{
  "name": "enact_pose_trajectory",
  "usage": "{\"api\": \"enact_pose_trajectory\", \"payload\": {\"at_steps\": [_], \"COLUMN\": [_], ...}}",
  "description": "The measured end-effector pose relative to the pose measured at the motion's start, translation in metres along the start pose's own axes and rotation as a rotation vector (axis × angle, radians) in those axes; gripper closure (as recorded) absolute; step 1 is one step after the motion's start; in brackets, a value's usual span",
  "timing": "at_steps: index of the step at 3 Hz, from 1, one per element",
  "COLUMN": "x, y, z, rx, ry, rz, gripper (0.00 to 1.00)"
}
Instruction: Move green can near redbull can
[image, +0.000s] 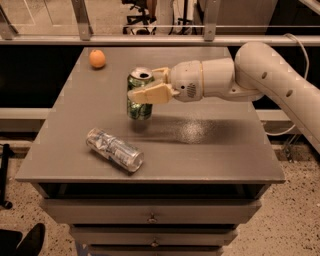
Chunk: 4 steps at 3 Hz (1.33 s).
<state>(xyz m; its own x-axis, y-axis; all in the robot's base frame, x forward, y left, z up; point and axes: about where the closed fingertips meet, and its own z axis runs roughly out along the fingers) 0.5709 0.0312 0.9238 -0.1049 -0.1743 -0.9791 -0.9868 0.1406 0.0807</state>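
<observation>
A: Over the middle of the grey table (225, 150), holding the green can (139, 111) upright in the gripper (142, 86), both fingers (150, 93) clamped on its upper half. Seems lifted just clear of the top, judging by the shadow underneath.

B: And the redbull can (114, 149)?

A: Lying on its side toward the front edge, left of centre, apart from the green one, shiny end turned to the front right.

B: So carry forward and a little left, then.

A: Yes, but slowly. Stay low, stay upright, grip firmly without crushing. Aim for bare table just beside the long flank, not over it.

B: Why not closer?

A: Could roll if nudged, being round and on its side. Leave a small gap and stop short of touching.

B: Mind the arm too?

A: Mind the near finger and the forearm reaching in from the right. Come down straight, seat the base flat, then part the fingers and back off to the right, away from both cans.

B: Anything else up there?

A: Only an orange (97, 58) near the far left corner, well apart from the likely path. Ignore.
</observation>
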Motion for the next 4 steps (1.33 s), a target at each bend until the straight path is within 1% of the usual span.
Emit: {"api": "enact_pose_trajectory", "payload": {"at_steps": [1, 2, 4], "x": [0.008, 0.016, 0.03], "y": [0.019, 0.03, 0.041], "z": [0.012, 0.02, 0.029], "rx": [-0.063, -0.11, -0.165], "ry": [0.002, 0.013, 0.048], "rz": [-0.008, -0.022, -0.047], "gripper": [0.97, 0.74, 0.28]}}
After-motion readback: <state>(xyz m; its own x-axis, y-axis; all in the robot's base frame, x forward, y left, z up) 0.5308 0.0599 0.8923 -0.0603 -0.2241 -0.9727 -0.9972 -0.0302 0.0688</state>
